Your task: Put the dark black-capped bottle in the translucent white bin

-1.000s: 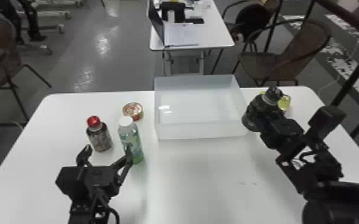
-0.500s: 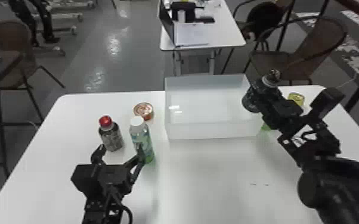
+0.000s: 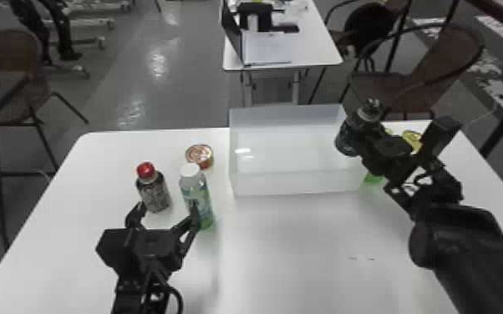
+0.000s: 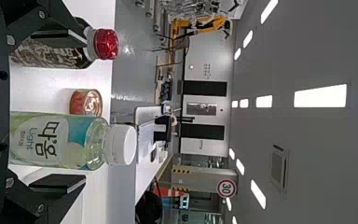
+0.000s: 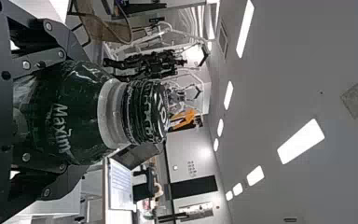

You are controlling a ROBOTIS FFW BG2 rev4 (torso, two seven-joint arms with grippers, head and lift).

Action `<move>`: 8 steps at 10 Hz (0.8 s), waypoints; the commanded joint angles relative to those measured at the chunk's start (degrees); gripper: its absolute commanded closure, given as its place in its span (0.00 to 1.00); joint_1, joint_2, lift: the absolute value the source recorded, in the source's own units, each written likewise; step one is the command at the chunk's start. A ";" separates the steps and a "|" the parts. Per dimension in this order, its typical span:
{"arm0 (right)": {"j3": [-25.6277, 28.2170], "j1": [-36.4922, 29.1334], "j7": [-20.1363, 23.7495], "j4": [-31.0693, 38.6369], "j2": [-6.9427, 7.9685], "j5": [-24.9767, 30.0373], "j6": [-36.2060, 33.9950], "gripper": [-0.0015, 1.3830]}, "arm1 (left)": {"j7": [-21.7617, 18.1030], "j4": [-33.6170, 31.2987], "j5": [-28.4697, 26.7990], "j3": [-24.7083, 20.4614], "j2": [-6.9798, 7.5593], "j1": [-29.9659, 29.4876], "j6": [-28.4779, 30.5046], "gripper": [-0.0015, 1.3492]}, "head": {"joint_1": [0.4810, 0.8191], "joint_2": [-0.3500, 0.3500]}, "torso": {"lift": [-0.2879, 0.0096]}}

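Dark green glossy bottle [image 5: 77,112], ribbed black cap [image 5: 144,112], pale neck ring, pale lettering; one, at the right wall of the bin [image 3: 295,183].
Right gripper [image 3: 360,135]: clenched around the bottle's body. Left gripper [image 3: 167,208]: jaws spread, nothing grasped, left and near side of the bin. Change: bottle formerly just outside the bin's right wall, now overlapping that wall in head view.

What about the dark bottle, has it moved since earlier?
Yes: in the head view, the dark bottle has moved up and left relative to the bin.
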State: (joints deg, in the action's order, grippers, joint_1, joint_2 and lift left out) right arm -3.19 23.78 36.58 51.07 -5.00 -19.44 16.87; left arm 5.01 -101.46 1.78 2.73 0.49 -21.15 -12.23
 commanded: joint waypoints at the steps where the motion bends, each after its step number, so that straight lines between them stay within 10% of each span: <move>1: -0.23 1.62 0.77 -3.96 -0.01 -0.51 0.27 0.52 | 0.00 0.38 0.25 0.08 -0.05 0.32 -0.33 0.19 | 0.63 0.59 | 0.65; 3: -1.11 2.58 0.95 -6.77 -0.09 -1.22 1.15 0.38 | -0.17 0.65 0.77 0.08 -0.05 0.50 -0.51 0.19 | 0.63 0.59 | 0.65; 5: -2.34 3.64 0.95 -8.17 -0.27 -1.39 2.20 0.02 | -0.35 0.82 1.04 0.08 -0.22 0.50 -0.60 0.19 | 0.63 0.59 | 0.65; 8: -2.78 2.23 0.86 -5.45 -0.36 -2.89 2.99 0.03 | -0.35 0.82 1.12 -0.01 -0.31 0.32 -0.60 0.19 | 0.63 0.60 | 0.65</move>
State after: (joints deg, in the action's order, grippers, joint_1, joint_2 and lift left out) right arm -5.77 26.56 37.52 44.57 -5.35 -21.90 19.91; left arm 4.65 -100.63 2.83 2.80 0.23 -20.71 -12.83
